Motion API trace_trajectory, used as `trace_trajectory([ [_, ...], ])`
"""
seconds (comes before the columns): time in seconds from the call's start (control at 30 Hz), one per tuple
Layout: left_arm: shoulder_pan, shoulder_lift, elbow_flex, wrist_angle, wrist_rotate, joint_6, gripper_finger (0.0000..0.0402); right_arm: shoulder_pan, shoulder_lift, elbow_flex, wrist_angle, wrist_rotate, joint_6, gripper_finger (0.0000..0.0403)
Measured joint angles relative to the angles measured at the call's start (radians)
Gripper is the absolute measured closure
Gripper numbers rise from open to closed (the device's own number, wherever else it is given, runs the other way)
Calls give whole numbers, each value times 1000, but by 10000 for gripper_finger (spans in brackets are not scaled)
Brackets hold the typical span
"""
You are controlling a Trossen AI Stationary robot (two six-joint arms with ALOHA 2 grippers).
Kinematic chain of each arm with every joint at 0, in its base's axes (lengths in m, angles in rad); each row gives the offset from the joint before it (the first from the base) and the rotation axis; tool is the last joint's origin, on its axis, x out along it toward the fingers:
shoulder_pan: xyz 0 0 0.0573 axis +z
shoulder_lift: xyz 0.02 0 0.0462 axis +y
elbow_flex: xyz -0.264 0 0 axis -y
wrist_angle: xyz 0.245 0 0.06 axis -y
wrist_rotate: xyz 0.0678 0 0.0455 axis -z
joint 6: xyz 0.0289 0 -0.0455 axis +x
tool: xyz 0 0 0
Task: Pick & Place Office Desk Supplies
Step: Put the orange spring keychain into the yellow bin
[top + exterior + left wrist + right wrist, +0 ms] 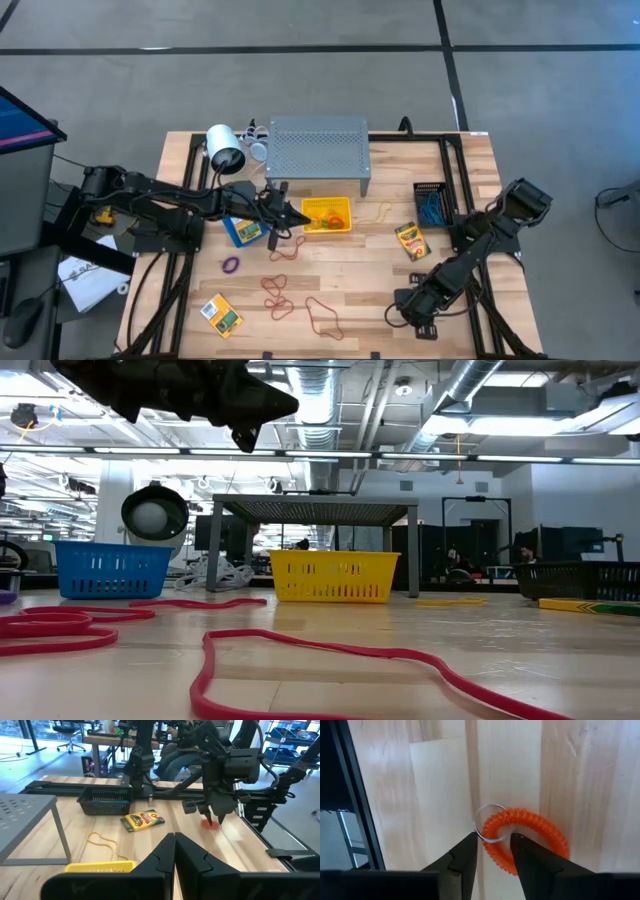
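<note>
We find the right claw [492, 851] slightly parted over an orange coil [527, 840]; descend straddling its rim. The left claw [175, 851], closed and empty, hovers near the yellow bin [327, 214].

- The grey perforated shelf [317, 152] blocks the table's far middle.
- Yellow bin [327, 214] sits just before it, blue bin [242, 230] beside.
- Bare wood [360, 290] lies open between the red loops [322, 318] and the crayon box [411, 240].

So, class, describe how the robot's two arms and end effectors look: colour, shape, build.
Both arms are dark, nearly black, built of jointed segments with chunky housings. The left end effector tapers to two pointed black fingers. The right end effector has two matte black, angular, wedge-shaped fingers. No markings are legible.
</note>
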Motion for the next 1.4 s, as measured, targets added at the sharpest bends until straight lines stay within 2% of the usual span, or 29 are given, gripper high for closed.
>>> trace_trajectory([
  [0.13, -6, 0, 0, 0, 0, 0, 398, -3, 34, 3, 71, -66, -2, 317],
  [0.3, -6, 0, 0, 1, 0, 0, 398, -5, 46, 4, 90, -68, -23, 389],
  [0.7, -6, 0, 0, 3, 0, 0, 396, -27, 20, 0, 85, -36, -37, 401],
  [0.83, -6, 0, 0, 8, 0, -2, 396, -41, -19, -5, 24, -4, -37, 402],
  [1.1, -6, 0, 0, 38, 1, -46, 396, -90, -195, -12, -207, 129, -37, 403],
  [1.4, -6, 0, -1, 45, 1, -83, 396, -152, -419, -9, -237, 251, -69, 403],
])
